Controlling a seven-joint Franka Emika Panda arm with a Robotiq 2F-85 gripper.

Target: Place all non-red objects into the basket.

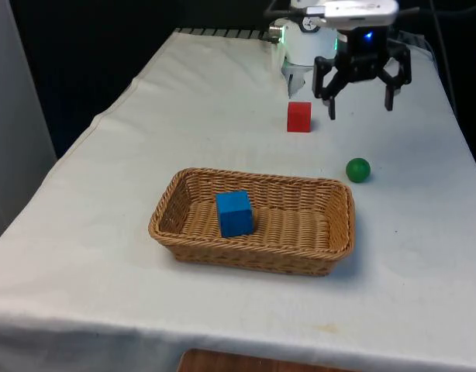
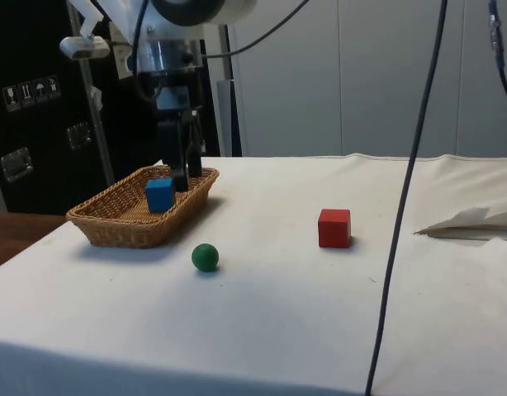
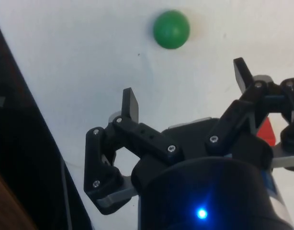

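Note:
A woven basket stands mid-table with a blue cube inside it. A green ball lies on the cloth beside the basket, toward the front view's right. A red cube sits farther back; a sliver of the red cube peeks past one finger in the wrist view. My gripper hangs open and empty above the cloth, roughly over the ball and right of the red cube in the front view.
A crumpled white sheet lies on the cloth near the robot's base. A black cable hangs down close to the side camera. The table's edge runs near the gripper on the front view's right.

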